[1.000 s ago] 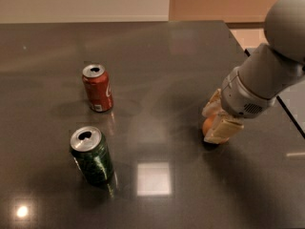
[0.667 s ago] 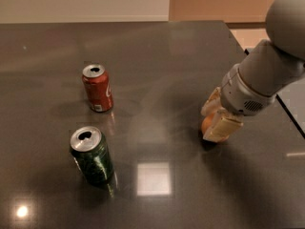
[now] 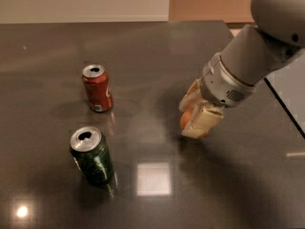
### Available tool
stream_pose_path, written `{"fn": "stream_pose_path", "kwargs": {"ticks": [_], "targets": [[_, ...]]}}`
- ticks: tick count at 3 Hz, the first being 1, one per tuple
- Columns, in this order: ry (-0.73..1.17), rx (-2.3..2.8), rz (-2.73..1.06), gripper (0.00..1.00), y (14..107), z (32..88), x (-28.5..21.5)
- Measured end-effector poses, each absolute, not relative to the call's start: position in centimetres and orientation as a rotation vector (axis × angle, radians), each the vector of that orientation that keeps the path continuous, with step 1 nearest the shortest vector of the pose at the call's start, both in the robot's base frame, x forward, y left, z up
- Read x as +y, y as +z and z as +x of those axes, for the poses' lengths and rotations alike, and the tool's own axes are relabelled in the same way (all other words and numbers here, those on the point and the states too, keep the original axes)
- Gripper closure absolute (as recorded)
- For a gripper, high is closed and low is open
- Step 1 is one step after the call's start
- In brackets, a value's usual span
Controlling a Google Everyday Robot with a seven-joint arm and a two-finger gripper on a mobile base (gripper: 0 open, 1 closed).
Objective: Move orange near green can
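Note:
The green can stands upright at the front left of the dark table. The orange shows only as a small orange patch between the cream fingers of my gripper, to the right of the table's middle. The gripper is shut on the orange and holds it just above the table top. The orange is well to the right of the green can, about a third of the table's width away.
A red can with white lettering stands upright behind the green can. The table's right edge runs close behind my arm. A bright light reflection lies on the table between gripper and green can.
The gripper with the orange has moved left toward the cans and lifted slightly off the table. Both cans stayed still.

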State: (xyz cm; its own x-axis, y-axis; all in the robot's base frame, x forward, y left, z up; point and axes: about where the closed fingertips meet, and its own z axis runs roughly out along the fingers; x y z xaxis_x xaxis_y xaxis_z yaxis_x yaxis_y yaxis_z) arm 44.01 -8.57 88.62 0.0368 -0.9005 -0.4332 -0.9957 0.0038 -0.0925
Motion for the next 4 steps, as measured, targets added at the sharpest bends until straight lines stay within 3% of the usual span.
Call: {"fn": "stream_pose_path", "kwargs": {"ticks": [4], "targets": [[0.493, 1.658, -2.096, 1.00, 88.3, 40.8, 3.0]]}}
